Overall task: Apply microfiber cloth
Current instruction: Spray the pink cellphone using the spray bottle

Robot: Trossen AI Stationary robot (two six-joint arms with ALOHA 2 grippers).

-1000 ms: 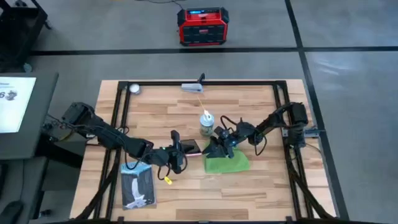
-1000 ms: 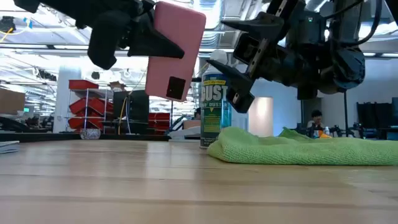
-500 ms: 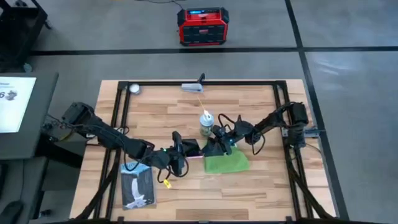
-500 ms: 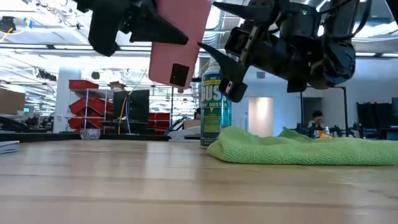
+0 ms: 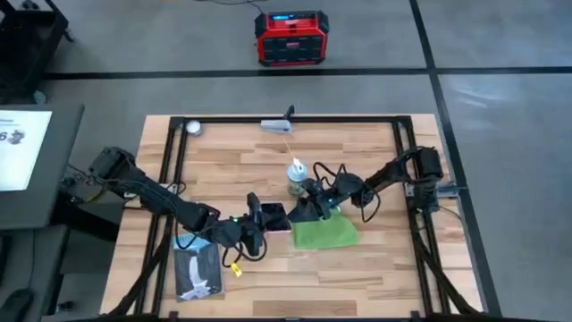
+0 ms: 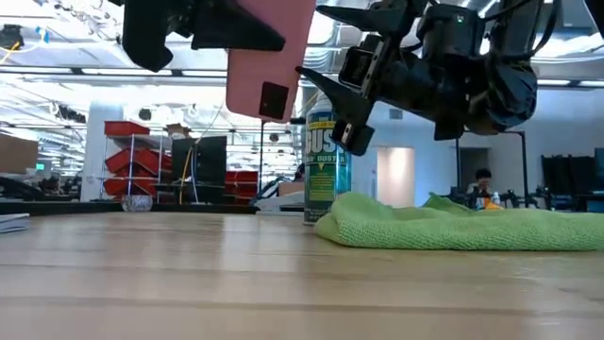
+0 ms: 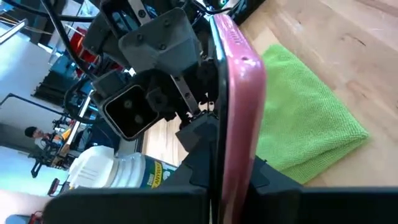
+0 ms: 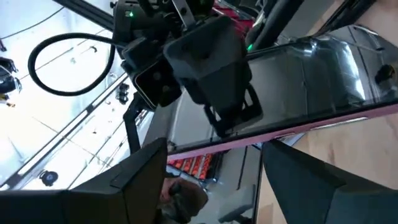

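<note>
A: Cloth (image 5: 324, 234) flat on table (image 5: 375, 161), untouched. Left gripper (image 6: 247, 24) clamps phone (image 6: 274, 52) aloft.
B: Right gripper (image 6: 330, 90)?
A: Spread empty, above cloth's edge by phone. Wiping not started.

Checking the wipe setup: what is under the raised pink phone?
In the low view, only bare wooden table lies under the pink phone, held up by the left claw. The microfiber cloth lies flat beside, not beneath it.
</note>
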